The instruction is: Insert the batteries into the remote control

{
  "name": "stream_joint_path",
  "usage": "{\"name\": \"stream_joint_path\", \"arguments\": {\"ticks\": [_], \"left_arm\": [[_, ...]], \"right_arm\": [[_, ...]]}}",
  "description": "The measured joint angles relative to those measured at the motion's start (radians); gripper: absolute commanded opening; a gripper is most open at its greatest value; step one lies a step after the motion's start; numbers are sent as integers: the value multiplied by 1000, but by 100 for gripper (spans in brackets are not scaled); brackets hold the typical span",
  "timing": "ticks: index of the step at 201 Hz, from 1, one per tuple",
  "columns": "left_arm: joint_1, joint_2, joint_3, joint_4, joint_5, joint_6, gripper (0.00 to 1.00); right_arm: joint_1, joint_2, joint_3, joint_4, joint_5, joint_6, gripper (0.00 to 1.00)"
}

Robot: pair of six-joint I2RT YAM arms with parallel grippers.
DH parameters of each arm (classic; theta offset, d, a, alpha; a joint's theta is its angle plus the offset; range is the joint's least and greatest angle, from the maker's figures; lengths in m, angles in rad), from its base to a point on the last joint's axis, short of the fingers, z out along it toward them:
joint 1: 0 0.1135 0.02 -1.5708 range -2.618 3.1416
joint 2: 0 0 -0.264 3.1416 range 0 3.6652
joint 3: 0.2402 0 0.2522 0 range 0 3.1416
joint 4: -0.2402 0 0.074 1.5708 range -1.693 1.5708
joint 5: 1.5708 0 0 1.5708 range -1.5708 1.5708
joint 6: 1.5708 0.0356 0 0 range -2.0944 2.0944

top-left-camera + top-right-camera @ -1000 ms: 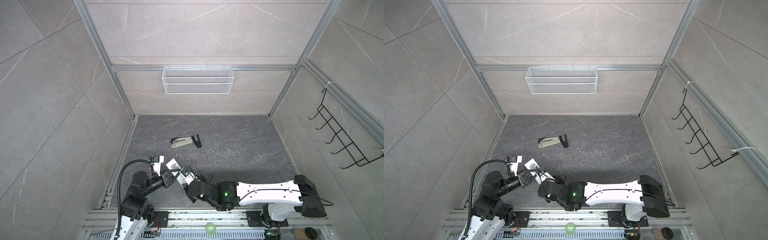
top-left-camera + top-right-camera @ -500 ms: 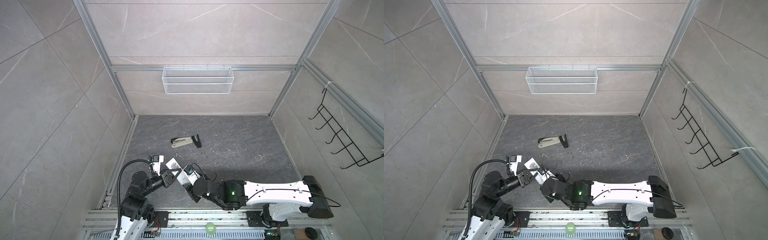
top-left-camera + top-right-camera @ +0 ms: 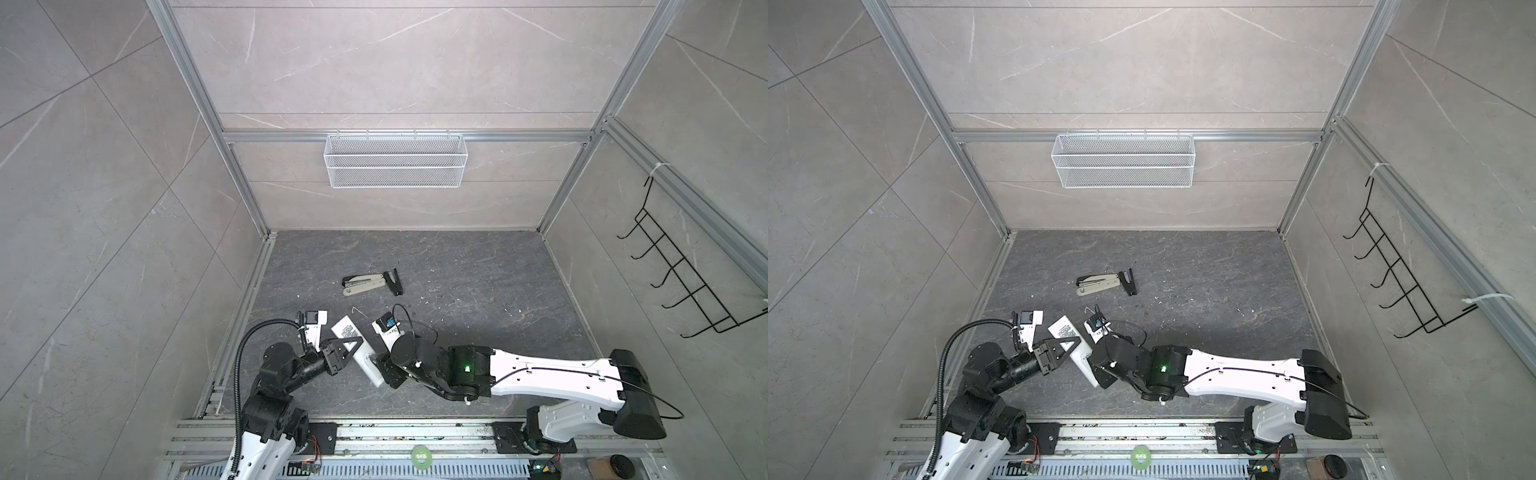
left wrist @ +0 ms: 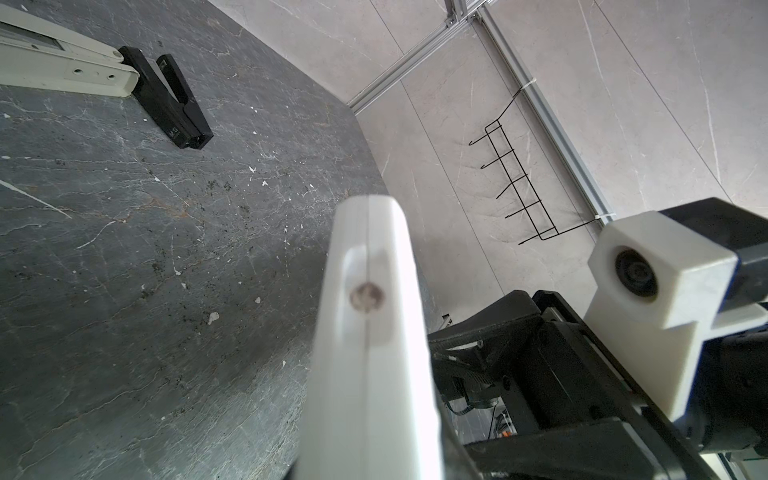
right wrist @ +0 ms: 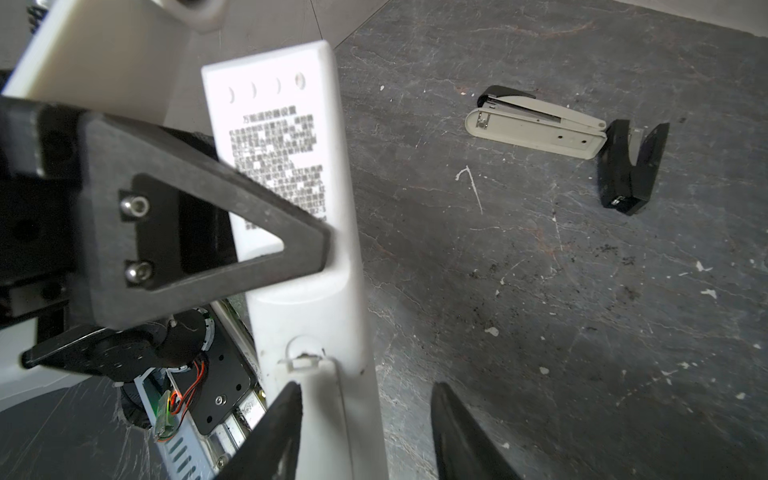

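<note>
The white remote control hangs tilted above the floor, back side up, its printed label showing. My left gripper is shut on its middle; one black triangular finger lies across the label. In the left wrist view the remote control fills the centre and hides the jaws. My right gripper stands open around the remote's near end by the cover latch. One finger touches the remote's edge; the other stands apart from it. No batteries are in view.
A beige-and-black stapler lies open on the grey floor beyond the grippers. A white wire basket hangs on the back wall and a black hook rack on the right wall. The left wall stands close to the left arm.
The right arm has risen a little and its gripper has opened a little wider. The left arm and the remote have stayed put.
</note>
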Motion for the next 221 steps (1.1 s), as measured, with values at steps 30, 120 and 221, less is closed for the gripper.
{"name": "stream_joint_path", "arguments": {"ticks": [30,120,221], "left_arm": [[0,0,0,-2,-2,1,0],[5,10,-6,-32,-31,2,0],[4,37,13,-77,-37,13,0]], "right_arm": [[-13,23,-1,1,-25,11,52],[-45,45,-20,34,-70,39,51],[-50,-42,-20,-75,-61,-13,65]]}}
